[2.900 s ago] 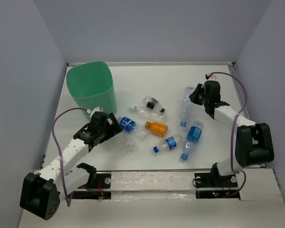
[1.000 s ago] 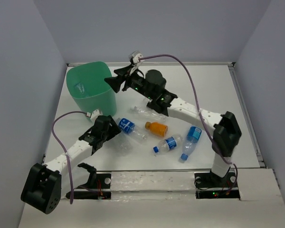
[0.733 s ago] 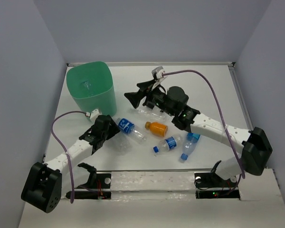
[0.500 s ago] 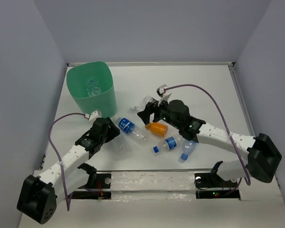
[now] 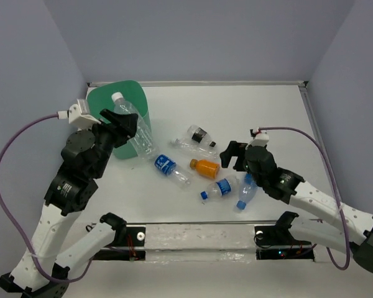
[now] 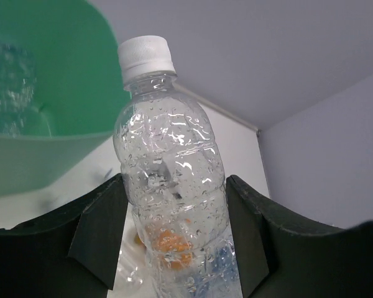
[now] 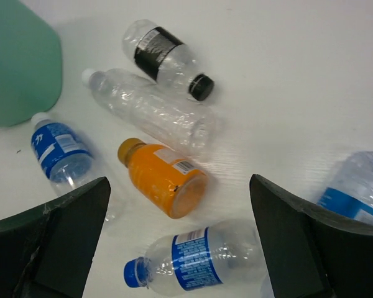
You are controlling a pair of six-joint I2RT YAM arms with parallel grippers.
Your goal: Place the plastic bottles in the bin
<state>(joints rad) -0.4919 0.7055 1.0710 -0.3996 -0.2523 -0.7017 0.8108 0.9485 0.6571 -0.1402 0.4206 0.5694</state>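
1. One clear bottle with a white cap (image 6: 168, 174) is clenched in my left gripper (image 6: 174, 233). It is lifted off the table and almost upright, just beside the mint-green bin (image 6: 56, 149). I cannot tell whether it is already above the opening or only next to the rim.
2. Letting go too early is my main worry. The bottle would fall outside the bin, or strike the rim and bounce back among the others.
3. The grip sits around the middle of a thin, smooth body, so I judge that a quick swing could make the bottle tip or slide between the pads.
4. A crumpled clear bottle (image 6: 12, 87), as far as I can make out, lies inside the bin, low down. I think there is plenty of depth left.
5. My right gripper (image 7: 179, 186) hangs with its jaws spread wide and nothing in them, above the orange bottle (image 7: 165, 180). Close neighbours are a clear unlabelled bottle (image 7: 152, 112) and a blue-labelled bottle (image 7: 186, 264). A descent that is a little off could push them, and round bottles roll.
6. Edges: the bin stands in the far left corner, near the left wall (image 5: 25, 93). The left arm (image 5: 68, 180) has little room on that side, and its cable (image 5: 12, 155) loops out there.
7. Open room: the far right part of the table (image 5: 267, 112) carries nothing, so the right arm can swing there freely.
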